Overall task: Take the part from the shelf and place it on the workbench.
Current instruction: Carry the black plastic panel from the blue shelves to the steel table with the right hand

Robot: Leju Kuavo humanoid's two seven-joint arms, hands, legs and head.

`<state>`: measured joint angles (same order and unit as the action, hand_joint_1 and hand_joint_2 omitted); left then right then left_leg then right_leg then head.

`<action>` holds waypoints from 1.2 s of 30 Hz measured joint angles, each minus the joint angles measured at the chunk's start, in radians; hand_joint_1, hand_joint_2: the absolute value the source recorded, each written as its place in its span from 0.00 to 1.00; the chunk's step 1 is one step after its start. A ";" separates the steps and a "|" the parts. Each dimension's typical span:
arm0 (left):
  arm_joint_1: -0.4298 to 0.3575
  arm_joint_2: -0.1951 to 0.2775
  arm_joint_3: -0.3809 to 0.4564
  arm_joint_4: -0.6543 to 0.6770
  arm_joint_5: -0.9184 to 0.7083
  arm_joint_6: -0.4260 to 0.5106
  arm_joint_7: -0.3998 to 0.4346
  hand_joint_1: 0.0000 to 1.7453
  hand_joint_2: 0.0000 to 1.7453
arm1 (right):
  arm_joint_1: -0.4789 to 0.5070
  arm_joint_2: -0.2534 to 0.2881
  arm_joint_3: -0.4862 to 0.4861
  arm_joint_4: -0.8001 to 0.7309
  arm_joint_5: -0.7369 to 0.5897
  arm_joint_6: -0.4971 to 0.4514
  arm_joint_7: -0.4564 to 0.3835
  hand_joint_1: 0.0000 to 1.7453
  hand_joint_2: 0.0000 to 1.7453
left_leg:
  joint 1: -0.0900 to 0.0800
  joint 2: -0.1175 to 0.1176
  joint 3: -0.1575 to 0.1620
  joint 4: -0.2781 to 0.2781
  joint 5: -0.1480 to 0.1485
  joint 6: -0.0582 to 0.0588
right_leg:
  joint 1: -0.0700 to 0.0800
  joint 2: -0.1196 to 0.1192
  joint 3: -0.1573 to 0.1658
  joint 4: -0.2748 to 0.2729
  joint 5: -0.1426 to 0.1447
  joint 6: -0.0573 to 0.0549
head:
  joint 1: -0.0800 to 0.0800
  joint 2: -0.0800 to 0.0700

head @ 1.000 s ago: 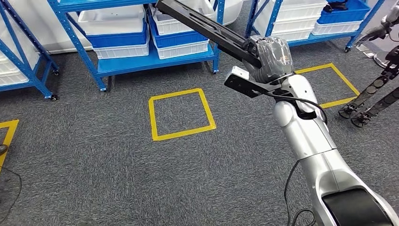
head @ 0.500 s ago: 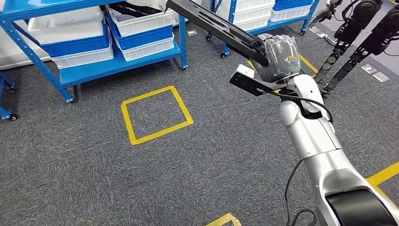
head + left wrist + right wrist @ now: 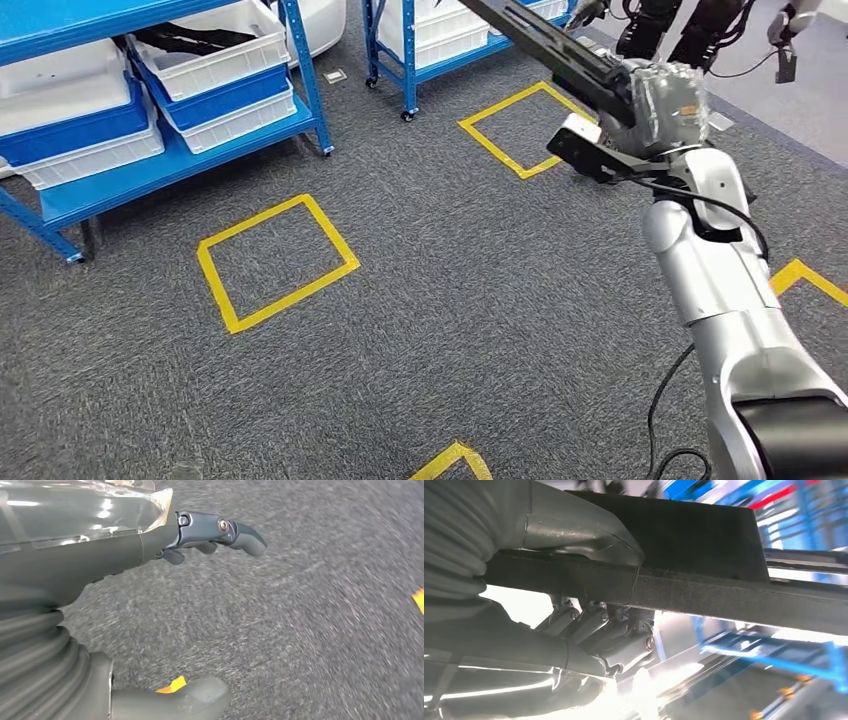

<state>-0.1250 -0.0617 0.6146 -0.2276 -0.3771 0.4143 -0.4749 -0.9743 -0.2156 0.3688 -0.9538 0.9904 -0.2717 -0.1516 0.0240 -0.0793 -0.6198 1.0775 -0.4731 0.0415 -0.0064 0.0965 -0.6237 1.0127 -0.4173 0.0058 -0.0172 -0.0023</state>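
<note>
Black and matte, the long flat part (image 3: pixel 540 45) is clamped in the right hand (image 3: pixel 660 100), running up and away from it past the picture's top edge. In the right wrist view its thumb (image 3: pixel 584 532) lies on one face of the part (image 3: pixel 704 587) and its darker fingers (image 3: pixel 609 635) curl round the other, so the grip looks firm. The part is plainly off the shelf (image 3: pixel 170 120), which stands well to the left of that hand, its blue steel frame holding white and blue plastic bins. That half of the job looks done; carrying the part to a workbench and setting it down is left, and no bench can be seen. Below the hand lies coarse grey carpet (image 3: pixel 450 300) marked with squares of yellow tape (image 3: pixel 275 260). The left hand (image 3: pixel 150 545) hangs over the carpet, holding nothing, its fingers apart from the thumb.
</note>
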 joint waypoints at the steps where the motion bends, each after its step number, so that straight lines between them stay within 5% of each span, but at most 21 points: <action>1: -0.001 0.003 0.000 0.000 -0.001 0.000 0.000 0.00 1.00 | -0.012 -0.006 -0.004 0.009 0.006 0.000 0.003 0.91 1.00 | -0.003 -0.017 0.016 -0.032 0.008 0.006 | -0.002 0.012 -0.003 0.000 0.002 0.004 | 0.000 0.000; 4: -0.010 0.004 0.000 0.000 -0.006 0.004 -0.003 0.00 1.00 | -0.033 -0.025 -0.017 0.032 0.019 0.001 0.009 0.91 1.00 | -0.009 0.009 0.035 -0.061 0.013 0.009 | -0.007 0.033 -0.011 -0.005 0.012 0.020 | -0.001 0.000; 6: -0.015 0.002 -0.001 -0.001 -0.011 0.006 -0.006 0.00 1.00 | -0.051 -0.038 -0.023 0.050 0.025 0.001 0.010 0.91 1.00 | -0.005 0.037 0.047 -0.085 0.026 0.013 | -0.004 -0.012 -0.036 0.032 -0.008 0.023 | 0.002 0.000; 8: -0.015 -0.001 -0.001 0.000 -0.016 0.006 -0.010 0.00 1.00 | -0.071 -0.045 -0.025 0.071 0.030 0.000 0.012 0.91 1.00 | -0.004 0.067 0.050 -0.093 0.030 0.014 | -0.008 -0.065 -0.092 0.144 -0.057 0.023 | 0.007 0.000; 10: -0.015 -0.006 -0.002 0.000 -0.020 0.006 -0.011 0.00 1.00 | -0.077 -0.050 -0.027 0.091 0.032 -0.001 0.014 0.91 1.00 | -0.001 0.097 0.051 -0.093 0.029 0.012 | -0.019 -0.081 -0.138 0.245 -0.087 0.036 | 0.009 0.000; 12: -0.015 -0.011 -0.005 0.000 -0.024 0.006 -0.009 0.00 1.00 | -0.077 -0.056 -0.031 0.106 0.030 -0.001 0.015 0.91 1.00 | 0.009 0.127 0.051 -0.089 0.025 0.001 | -0.035 -0.096 -0.114 0.208 -0.064 0.065 | 0.009 0.000; 14: -0.016 -0.011 -0.008 -0.001 -0.030 0.006 -0.005 0.00 1.00 | -0.080 -0.061 -0.038 0.117 0.025 -0.001 0.015 0.91 1.00 | 0.014 0.152 0.049 -0.077 0.015 -0.021 | -0.048 -0.141 -0.038 0.080 -0.025 0.097 | 0.014 0.000; 15: -0.017 -0.009 -0.009 -0.001 -0.032 0.007 -0.002 0.00 1.00 | -0.083 -0.062 -0.042 0.121 0.023 -0.001 0.015 0.91 1.00 | 0.013 0.162 0.047 -0.068 0.008 -0.032 | -0.050 -0.157 -0.015 0.037 -0.014 0.099 | 0.015 0.000; 16: -0.018 -0.007 -0.009 -0.002 -0.032 0.007 -0.001 0.00 1.00 | -0.085 -0.064 -0.044 0.125 0.021 -0.001 0.015 0.91 1.00 | 0.011 0.172 0.047 -0.063 0.002 -0.041 | -0.051 -0.164 -0.004 0.018 -0.012 0.093 | 0.016 0.000; 19: -0.022 -0.006 -0.010 -0.002 -0.033 0.008 0.001 0.00 1.00 | -0.083 -0.071 -0.048 0.135 0.019 0.000 0.015 0.91 1.00 | 0.013 0.195 0.050 -0.062 -0.003 -0.058 | -0.051 -0.129 -0.017 0.026 -0.012 0.059 | 0.011 0.000; 21: -0.023 -0.008 -0.010 -0.002 -0.033 0.008 0.002 0.00 1.00 | -0.083 -0.075 -0.050 0.138 0.018 0.000 0.015 0.91 1.00 | 0.020 0.166 0.040 -0.028 -0.034 -0.060 | -0.048 -0.104 -0.022 0.027 -0.009 0.046 | 0.006 0.000; 24: -0.023 -0.009 -0.013 -0.001 -0.034 0.008 0.003 0.00 1.00 | -0.084 -0.074 -0.050 0.141 0.019 0.000 0.015 0.91 1.00 | 0.012 0.097 -0.045 0.154 -0.126 -0.044 | -0.034 -0.066 -0.023 0.026 -0.006 0.033 | 0.002 0.000; 26: -0.023 -0.009 -0.014 -0.001 -0.034 0.009 0.005 0.00 1.00 | -0.081 -0.073 -0.050 0.146 0.023 -0.002 0.016 0.91 1.00 | -0.003 0.085 -0.092 0.223 -0.131 -0.023 | -0.016 -0.037 -0.022 0.026 -0.004 0.025 | 0.002 0.000; 28: -0.024 -0.009 -0.014 -0.001 -0.035 0.009 0.006 0.00 1.00 | -0.080 -0.072 -0.051 0.148 0.028 -0.004 0.020 0.91 1.00 | -0.023 0.070 -0.076 0.155 -0.070 0.015 | 0.002 -0.008 -0.022 0.026 -0.002 0.017 | 0.002 0.000; 30: -0.027 -0.006 -0.016 -0.001 -0.043 0.011 0.006 0.00 1.00 | -0.082 -0.072 -0.055 0.148 0.036 -0.004 0.026 0.91 1.00 | -0.043 0.021 -0.030 0.041 -0.007 0.064 | 0.012 0.017 -0.023 0.025 0.001 0.012 | 0.007 0.000; 32: -0.032 0.001 -0.018 -0.001 -0.051 0.015 0.006 0.00 1.00 | -0.083 -0.074 -0.060 0.149 0.044 -0.003 0.029 0.91 1.00 | -0.056 -0.008 -0.006 -0.016 0.015 0.092 | 0.006 0.039 -0.027 0.022 0.005 0.010 | 0.011 0.000; 34: -0.037 0.002 -0.019 -0.002 -0.056 0.018 0.007 0.00 1.00 | -0.078 -0.080 -0.063 0.150 0.050 -0.003 0.030 0.91 1.00 | -0.058 0.013 0.008 -0.040 0.023 0.092 | 0.002 0.059 -0.030 0.016 0.011 0.016 | 0.008 0.000; 36: -0.042 -0.001 -0.021 -0.004 -0.060 0.018 0.006 0.00 1.00 | -0.074 -0.087 -0.066 0.149 0.054 -0.003 0.030 0.91 1.00 | -0.052 0.041 0.029 -0.079 0.040 0.081 | 0.010 0.021 -0.044 0.035 0.003 0.020 | 0.009 0.000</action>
<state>-0.1668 -0.0628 0.5934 -0.2313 -0.4373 0.4320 -0.4688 -1.0482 -0.3024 0.3026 -0.8048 1.0443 -0.2747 -0.1213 -0.0279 -0.0384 -0.5912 0.9985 -0.4329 0.1225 0.0039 0.1174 -0.6677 1.0475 -0.4145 0.0256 -0.0079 -0.0023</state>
